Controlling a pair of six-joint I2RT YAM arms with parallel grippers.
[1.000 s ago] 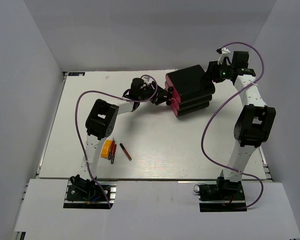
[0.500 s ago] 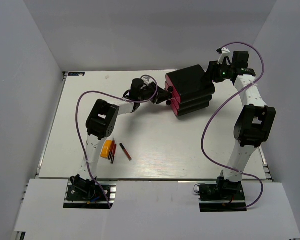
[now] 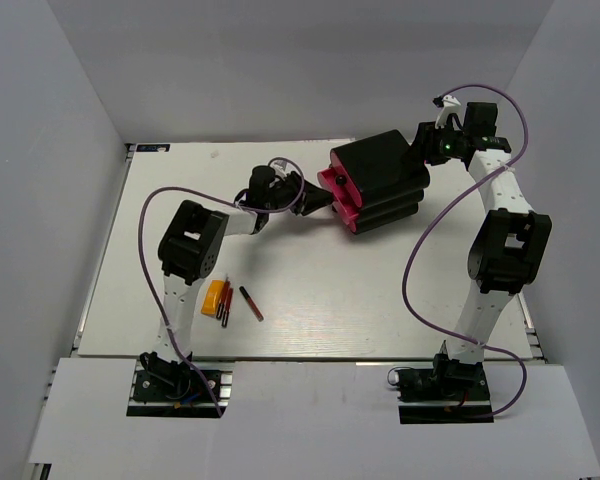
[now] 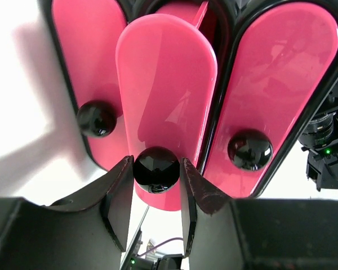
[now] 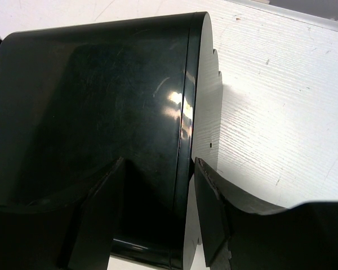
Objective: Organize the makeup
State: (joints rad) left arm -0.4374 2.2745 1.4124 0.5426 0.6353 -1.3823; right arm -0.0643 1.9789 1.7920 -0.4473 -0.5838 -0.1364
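Two fingers of the left gripper point(image 4: 156, 163) are clamped on the black knob point(image 4: 156, 170) of the middle drawer point(image 4: 166, 84). The black box point(image 3: 380, 165) is straddled by the right gripper point(image 5: 158, 163); how firmly cannot be told. The makeup point(image 3: 214, 298) is seen well apart from the box, toward the left base. Unbraced, the box could be dragged along.

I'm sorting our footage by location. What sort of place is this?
Probably a robot lab test booth: plain grey walls around a white table, left arm and right arm bolted at its near edge, and staged props, a black box and a few cosmetics.
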